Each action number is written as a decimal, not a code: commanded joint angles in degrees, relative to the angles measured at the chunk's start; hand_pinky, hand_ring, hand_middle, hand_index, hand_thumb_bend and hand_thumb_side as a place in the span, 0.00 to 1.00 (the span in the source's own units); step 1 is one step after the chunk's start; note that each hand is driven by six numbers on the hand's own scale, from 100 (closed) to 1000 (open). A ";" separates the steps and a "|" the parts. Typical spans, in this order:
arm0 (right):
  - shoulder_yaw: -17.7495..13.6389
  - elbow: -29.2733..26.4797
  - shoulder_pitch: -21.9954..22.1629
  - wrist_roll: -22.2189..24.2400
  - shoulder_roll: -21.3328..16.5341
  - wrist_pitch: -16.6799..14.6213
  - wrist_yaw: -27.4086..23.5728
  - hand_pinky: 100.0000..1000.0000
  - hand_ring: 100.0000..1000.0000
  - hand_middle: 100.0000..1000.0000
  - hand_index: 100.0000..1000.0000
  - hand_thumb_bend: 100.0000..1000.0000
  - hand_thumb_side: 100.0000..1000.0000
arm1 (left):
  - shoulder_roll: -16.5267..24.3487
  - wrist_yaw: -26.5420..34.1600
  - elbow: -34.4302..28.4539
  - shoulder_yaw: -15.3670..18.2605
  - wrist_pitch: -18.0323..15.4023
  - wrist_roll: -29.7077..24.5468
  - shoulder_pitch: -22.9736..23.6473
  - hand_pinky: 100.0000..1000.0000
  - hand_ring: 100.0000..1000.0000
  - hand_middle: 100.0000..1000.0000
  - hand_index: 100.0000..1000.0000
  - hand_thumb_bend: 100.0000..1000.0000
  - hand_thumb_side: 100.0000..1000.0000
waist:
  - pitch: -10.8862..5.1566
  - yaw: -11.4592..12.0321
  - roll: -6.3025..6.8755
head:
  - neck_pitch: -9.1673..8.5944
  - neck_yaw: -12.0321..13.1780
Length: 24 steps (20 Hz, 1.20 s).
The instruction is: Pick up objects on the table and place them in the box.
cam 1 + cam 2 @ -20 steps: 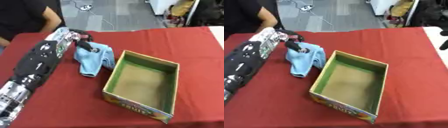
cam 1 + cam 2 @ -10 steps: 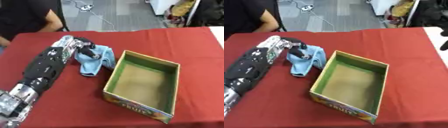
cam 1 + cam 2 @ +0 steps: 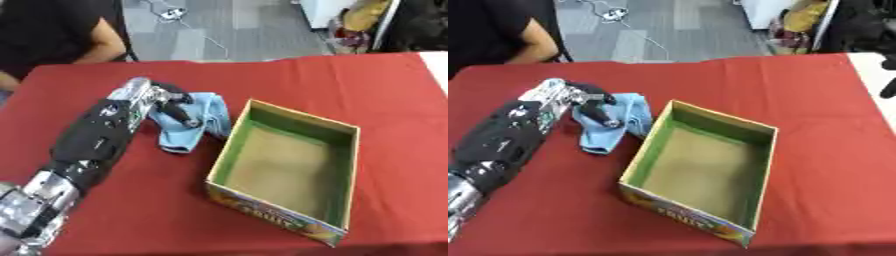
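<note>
Left arm cut off at the lower left edge of both views; only forearm, wrist and hand show. Right hand shows only as black fingertips at the right edge of the right eye view. The left hand (image 3: 175, 107) is blurred, fingers hard to separate, but they look curled down onto the cloth (image 3: 194, 125), pinching its upper left part. Part of the cloth is hidden under the hand, so its full outline there can't be made out.

Arm runs diagonally from the lower left up toward the table middle, black forearm, silver wrist, hand bent down at the wrist over the cloth.

Cloth is light blue, crumpled, lying on the red table (image 3: 332, 85), just left of the box (image 3: 293, 172). Its right edge is touching or nearly touching the box's left wall; can't tell which. A narrow flap of cloth trails toward the near side.

Box is open-topped cardboard, green inner walls, brown floor, printed yellow front face with lettering too blurred to read. It sits askew, near corner pointing to the lower right. Its near right corner is close to the bottom edge in the left eye view. Inside looks bare.
</note>
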 commanded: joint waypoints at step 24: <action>-0.39 -0.90 -1.22 0.69 -0.61 -0.58 0.08 0.48 0.72 0.78 0.94 0.05 0.60 | 2.07 20.37 -7.01 3.58 9.46 22.67 3.03 0.00 0.00 0.00 0.00 0.00 0.30 | -0.25 -0.09 -0.07 | -0.05 -0.47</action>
